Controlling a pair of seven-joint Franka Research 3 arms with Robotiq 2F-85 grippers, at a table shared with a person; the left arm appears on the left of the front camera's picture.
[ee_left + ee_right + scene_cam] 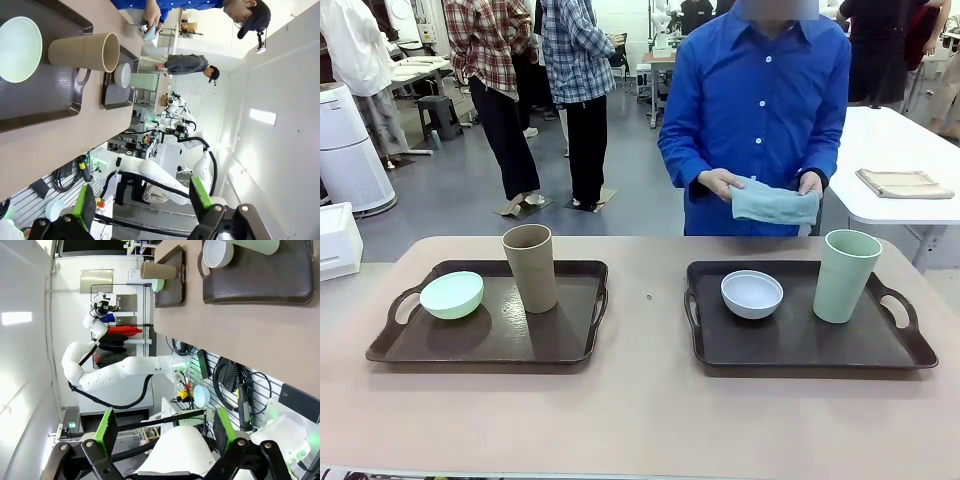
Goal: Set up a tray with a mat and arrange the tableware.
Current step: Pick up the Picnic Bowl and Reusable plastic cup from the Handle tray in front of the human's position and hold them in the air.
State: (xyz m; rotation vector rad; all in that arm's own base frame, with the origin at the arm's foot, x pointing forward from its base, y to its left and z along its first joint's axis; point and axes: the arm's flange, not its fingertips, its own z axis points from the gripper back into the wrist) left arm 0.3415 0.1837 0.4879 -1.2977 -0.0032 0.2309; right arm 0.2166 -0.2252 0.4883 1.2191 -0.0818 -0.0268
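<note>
Holding blue mat [775, 205]: person's hands [720, 183] [810, 183] | bowls [452, 295] [752, 294], cups [531, 267] [847, 275]: on trays [510, 335] [790, 340]

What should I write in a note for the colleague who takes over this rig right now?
Left hand: open, empty, away from the table.
Right hand: the same.
Left tray: mint bowl, brown cup.
Right tray: grey-blue bowl, green cup.
The person holds a folded blue cloth, probably the mat, beyond the table's far edge.
Done: no mat on any tray yet.
To do: lay the mat, arrange the tableware on it.
</note>
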